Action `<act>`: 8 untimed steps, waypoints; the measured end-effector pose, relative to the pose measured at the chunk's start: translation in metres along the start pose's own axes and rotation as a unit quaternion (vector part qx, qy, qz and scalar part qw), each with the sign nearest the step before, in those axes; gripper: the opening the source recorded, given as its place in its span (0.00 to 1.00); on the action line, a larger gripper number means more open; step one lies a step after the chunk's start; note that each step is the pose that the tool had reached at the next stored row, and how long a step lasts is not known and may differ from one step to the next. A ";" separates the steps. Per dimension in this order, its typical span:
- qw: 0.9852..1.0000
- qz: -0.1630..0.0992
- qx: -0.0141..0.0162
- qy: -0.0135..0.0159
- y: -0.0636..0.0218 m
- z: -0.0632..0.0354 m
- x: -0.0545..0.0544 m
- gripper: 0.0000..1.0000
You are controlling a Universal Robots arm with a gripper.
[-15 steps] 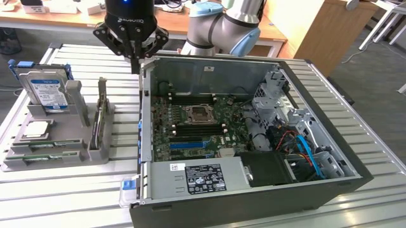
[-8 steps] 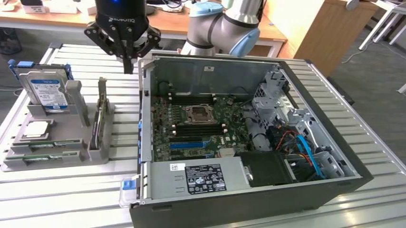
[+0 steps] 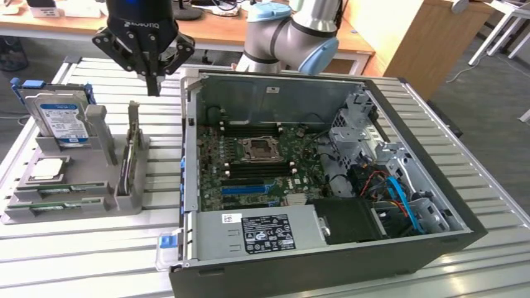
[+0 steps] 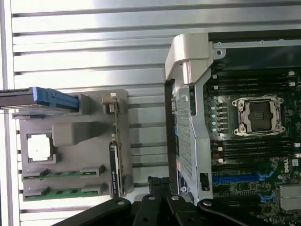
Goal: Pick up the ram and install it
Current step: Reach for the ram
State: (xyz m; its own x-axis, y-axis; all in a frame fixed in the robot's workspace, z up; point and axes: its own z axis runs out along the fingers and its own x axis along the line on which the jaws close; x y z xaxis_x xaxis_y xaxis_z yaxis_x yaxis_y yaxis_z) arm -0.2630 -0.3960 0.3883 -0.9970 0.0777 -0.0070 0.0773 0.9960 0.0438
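Fingers (image 3: 153, 84) pressed together, empty, hover above the table between the grey holder (image 3: 128, 198) and the case. I judge pickup not yet begun: the ram (image 3: 62, 188) lies flat in the holder's front slots, well apart. Grasping calls for spread fingers straddling the stick.

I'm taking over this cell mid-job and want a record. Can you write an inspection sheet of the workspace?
Surface: slatted metal table carrying a grey holder and an open PC case.
Job's things: ram and a second ram lie flat in the holder; no stick seen in the motherboard slots.
Clutter: hard drive, processor and upright card, all in the holder.
Grippers: gripper fingers shut, empty, above the table between holder and case.
Cables: blue and orange cables inside the case.
Surroundings: wooden desk behind.
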 end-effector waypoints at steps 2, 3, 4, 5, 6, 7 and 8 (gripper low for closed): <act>1.000 0.000 0.000 0.000 -0.0001 0.0001 0.005 0.11; 1.000 0.000 0.000 0.001 -0.0002 0.0002 0.007 0.11; 1.000 0.000 0.000 0.001 -0.0002 0.0003 0.010 0.11; 1.000 0.000 0.000 0.001 -0.0003 0.0003 0.012 0.11; 1.000 0.000 0.000 0.001 -0.0004 0.0004 0.015 0.11; 1.000 0.000 0.000 0.001 -0.0005 0.0005 0.017 0.11; 1.000 0.001 0.000 0.001 -0.0006 0.0005 0.019 0.11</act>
State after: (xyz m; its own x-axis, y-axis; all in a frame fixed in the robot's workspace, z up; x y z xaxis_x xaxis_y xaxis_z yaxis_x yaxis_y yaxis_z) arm -0.2824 -0.3950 0.3876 -0.9969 0.0786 -0.0041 0.0783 0.9960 0.0436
